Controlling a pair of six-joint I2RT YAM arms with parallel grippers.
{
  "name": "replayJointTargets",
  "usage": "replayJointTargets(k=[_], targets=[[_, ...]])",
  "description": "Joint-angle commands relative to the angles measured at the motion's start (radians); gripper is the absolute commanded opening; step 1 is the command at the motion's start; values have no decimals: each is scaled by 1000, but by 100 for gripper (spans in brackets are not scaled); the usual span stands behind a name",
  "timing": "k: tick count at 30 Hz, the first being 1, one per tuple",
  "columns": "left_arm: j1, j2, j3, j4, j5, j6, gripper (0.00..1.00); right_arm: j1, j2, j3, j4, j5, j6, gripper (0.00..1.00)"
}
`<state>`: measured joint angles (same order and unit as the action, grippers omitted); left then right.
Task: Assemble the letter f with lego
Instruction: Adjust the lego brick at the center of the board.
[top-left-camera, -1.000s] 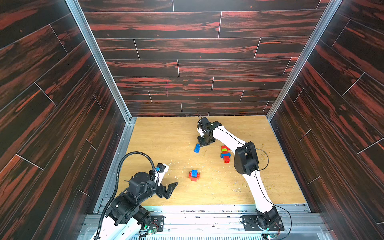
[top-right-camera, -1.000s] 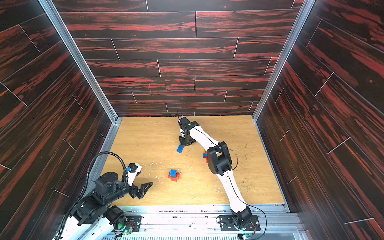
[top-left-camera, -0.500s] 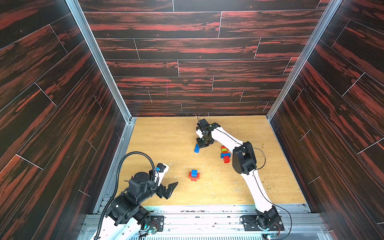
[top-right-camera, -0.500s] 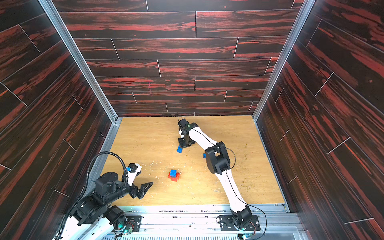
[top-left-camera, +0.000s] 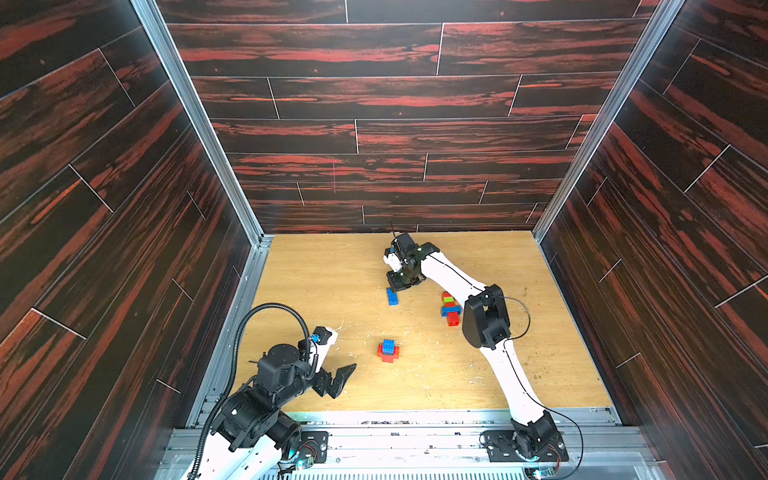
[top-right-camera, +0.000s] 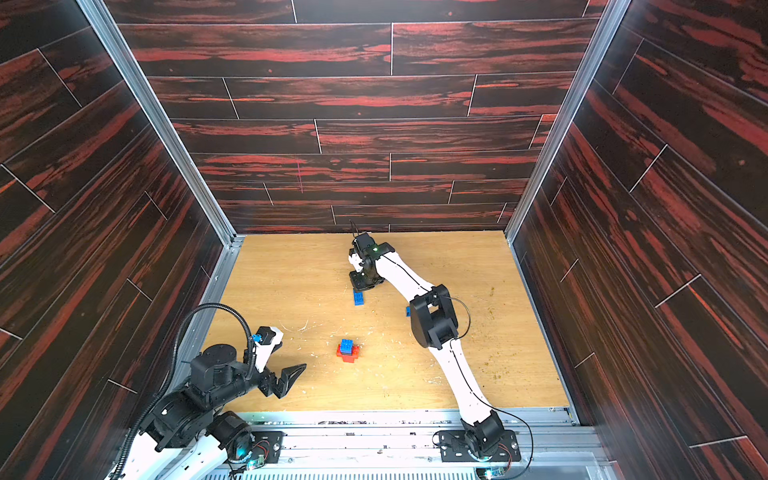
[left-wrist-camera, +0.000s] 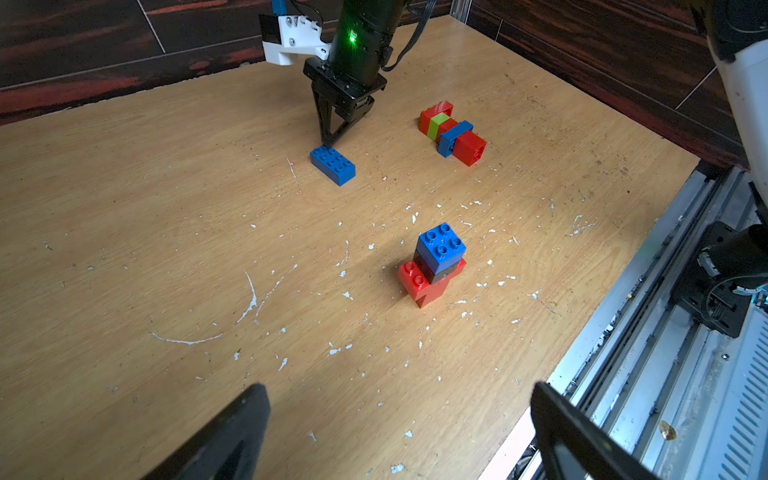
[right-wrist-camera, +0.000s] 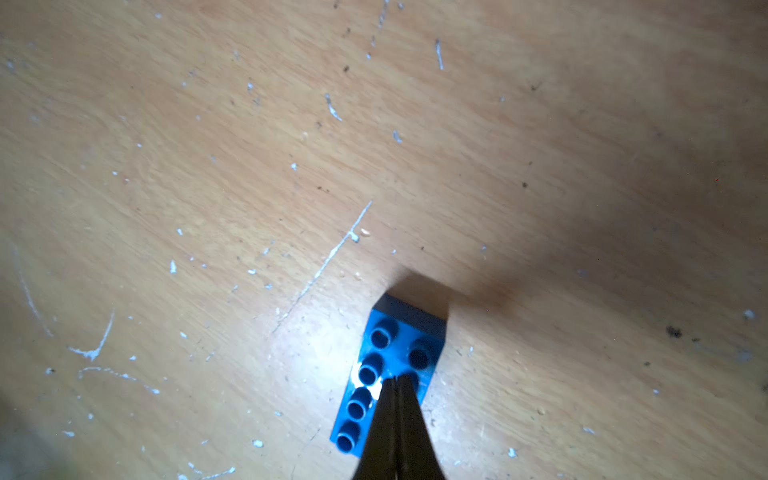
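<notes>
As the right gripper (left-wrist-camera: 327, 145), pinched shut on nothing, has eased closer, the blue brick (left-wrist-camera: 333, 165) has turned directly beneath its tips; likely a nudge, not a grasp. The left gripper (left-wrist-camera: 399, 390) gapes empty.

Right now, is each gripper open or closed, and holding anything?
Left gripper: open, empty.
Right gripper: shut, gripping nothing, tips at the blue brick.
</notes>
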<state>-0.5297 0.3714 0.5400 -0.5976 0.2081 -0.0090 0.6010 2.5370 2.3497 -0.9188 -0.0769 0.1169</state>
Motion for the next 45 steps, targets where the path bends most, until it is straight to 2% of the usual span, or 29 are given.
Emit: replayJointTargets(k=[1,8,9,10,11,12,14,21,30,45], targets=[[-4,-2,-8,9,-6,-3,100,9,28,20,-11,-24,-20,0],[-3,-3,-8,9,-5,-3,100,23,-23,14,-22,58,-19,1],[-3,-3,-8,9,-4,-3,100,24,-30,14,-28,70,-15,11],[-3,-3,-8,9,-4,-3,100,26,-36,13,-36,85,-8,25],[-3,-2,-8,9,-5,-3,100,28,-39,13,-44,98,-2,33],[-3,-3,-8,9,-5,-3,100,29,-43,13,-52,114,7,40],[-3,-3,-8,9,-4,-3,100,31,-46,14,-62,127,18,45],[-3,-5,-8,7,5,-1,100,39,-36,25,-74,139,60,48],[-3,-8,-8,6,15,0,100,49,25,118,-109,124,99,49],[-3,-12,-8,4,22,1,100,59,59,126,-115,134,141,49]])
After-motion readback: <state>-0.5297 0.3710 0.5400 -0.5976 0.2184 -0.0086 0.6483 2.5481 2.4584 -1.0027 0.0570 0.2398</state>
